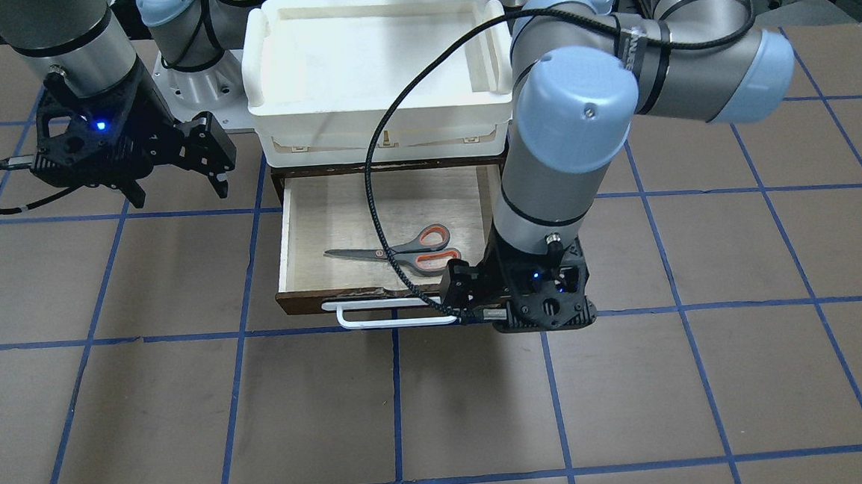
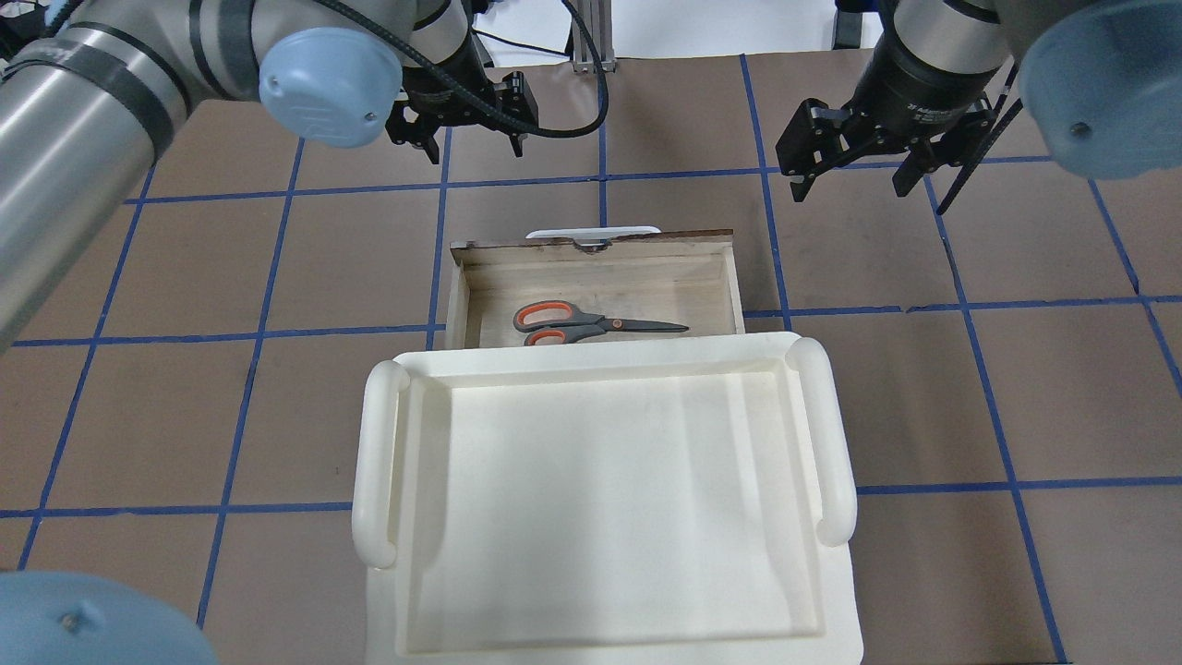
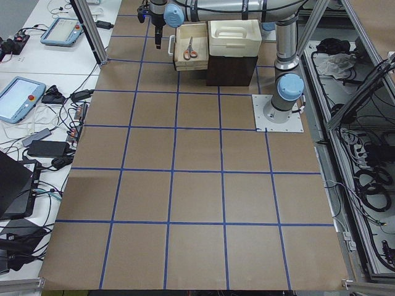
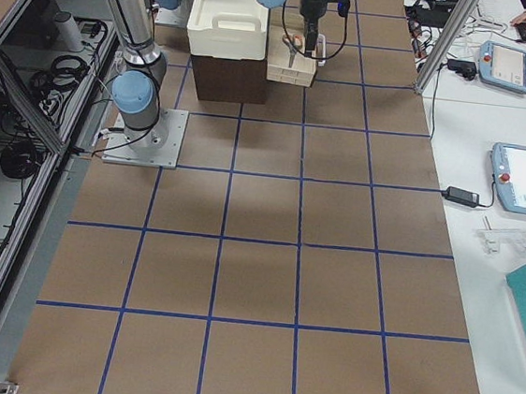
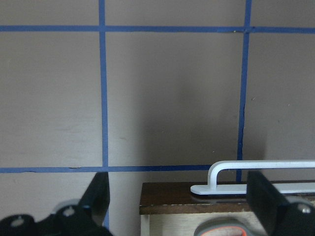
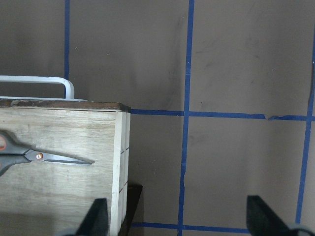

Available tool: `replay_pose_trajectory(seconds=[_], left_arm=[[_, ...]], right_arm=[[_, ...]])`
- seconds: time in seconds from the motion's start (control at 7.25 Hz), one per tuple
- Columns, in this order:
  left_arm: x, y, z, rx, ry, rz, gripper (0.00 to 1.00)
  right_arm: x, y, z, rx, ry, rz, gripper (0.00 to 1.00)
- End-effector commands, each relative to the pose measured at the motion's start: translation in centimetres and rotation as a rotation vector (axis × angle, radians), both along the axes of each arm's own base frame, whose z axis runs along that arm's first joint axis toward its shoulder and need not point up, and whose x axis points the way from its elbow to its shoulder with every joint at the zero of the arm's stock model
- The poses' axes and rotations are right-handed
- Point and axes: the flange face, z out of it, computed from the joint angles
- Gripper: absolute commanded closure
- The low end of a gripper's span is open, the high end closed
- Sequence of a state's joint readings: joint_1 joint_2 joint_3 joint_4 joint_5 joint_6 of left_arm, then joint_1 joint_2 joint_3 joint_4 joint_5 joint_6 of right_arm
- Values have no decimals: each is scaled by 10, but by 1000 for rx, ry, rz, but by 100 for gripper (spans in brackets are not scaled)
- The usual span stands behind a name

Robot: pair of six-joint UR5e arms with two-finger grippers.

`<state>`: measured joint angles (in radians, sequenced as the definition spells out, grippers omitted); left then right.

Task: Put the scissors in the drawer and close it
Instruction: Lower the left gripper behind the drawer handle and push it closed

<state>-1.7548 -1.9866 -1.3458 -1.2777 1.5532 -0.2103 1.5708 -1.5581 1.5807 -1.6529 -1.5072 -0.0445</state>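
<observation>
Since the scissors [image 1: 402, 253] already lie flat inside the open drawer [image 1: 285, 236], what you have left is, by my reading, the closing.

In the front-facing view the left end effector [image 1: 522, 305] hangs just outside the drawer front, past one end of the white bar handle [image 1: 391, 321], with the scissors behind it toward the robot. The right end effector [image 1: 177, 189] is well off to the drawer's other side, fingers spread and holding nothing.

From overhead, both end effectors are released and empty. The white tray-box [image 2: 379, 462] sits behind them, overlapping the drawer's rear edge.

The two side views show the scissors in the drawer but are too small for more.

The left wrist camera puts the handle's end ahead of its end effector, between the spread fingers [image 5: 96, 196] and apart from them.

The right wrist camera has the drawer's corner and the blades off to one side of its end effector.

Expect a stiff wooden drawer that slides and may skew if you push it at one end. Press on the dark front [image 5: 167, 202] near its middle, or take the rigid bar there. The scissors are light and may shift.
</observation>
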Motion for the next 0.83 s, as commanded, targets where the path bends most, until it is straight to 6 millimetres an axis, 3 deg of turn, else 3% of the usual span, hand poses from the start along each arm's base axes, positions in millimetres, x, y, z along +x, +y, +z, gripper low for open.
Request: replay_pose_trajectory(seconds=[0.0, 0.41, 0.69], left_arm=[[-31, -10, -50, 61, -7, -19, 0], [-42, -13, -85, 141, 46, -14, 0], [-61, -11, -99, 145, 38, -29, 0]], right_arm=[[1, -1, -1, 1, -7, -1, 0], [1, -1, -3, 6, -7, 0, 0], [1, 1, -5, 10, -8, 0, 0]])
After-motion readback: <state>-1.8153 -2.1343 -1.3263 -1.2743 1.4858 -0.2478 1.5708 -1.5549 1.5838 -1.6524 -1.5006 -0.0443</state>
